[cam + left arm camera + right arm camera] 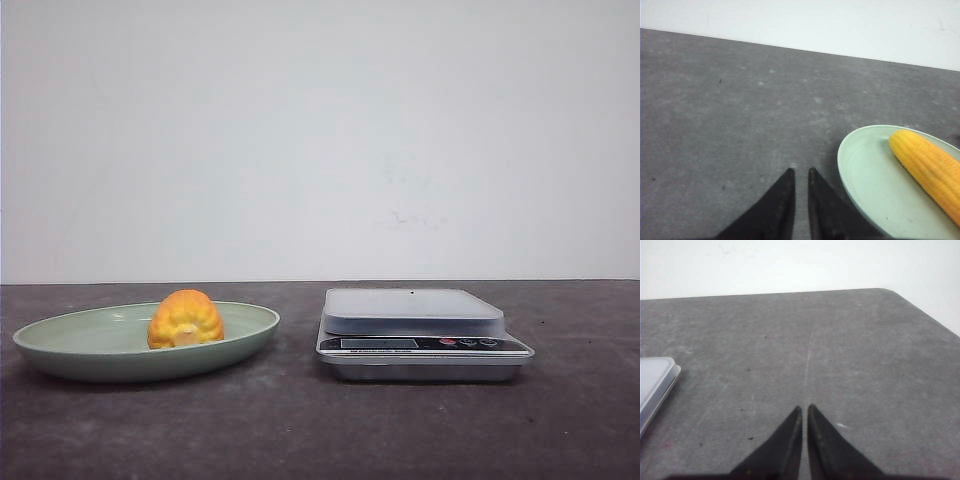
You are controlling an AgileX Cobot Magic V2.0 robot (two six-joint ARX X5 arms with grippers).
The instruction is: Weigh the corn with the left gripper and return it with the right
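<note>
Two grippers closed and idle; corn in plate

One corn (185, 319) lies in the pale green plate (60, 345) on the left part of the dark grey table (300, 430), pale cut end facing the front camera. In the left wrist view the corn (930, 170) appears as an elongated orange-yellow cob lying across the plate (860, 175), kernel rows running lengthwise.

Digital scale (420, 335) sits on the table just right of the plate, near but apart from it. Platform is bare; display and red buttons face the front camera.

Left gripper (800, 175): fingers almost together, narrow slit between tips, holding nothing. It is held well above the table, back from the plate, not touching the corn.

Right gripper (805, 412): fingers nearly together, holding nothing, over bare table. Corner of the scale (655, 382) shows at the edge of that view, well apart from the fingertips.
</note>
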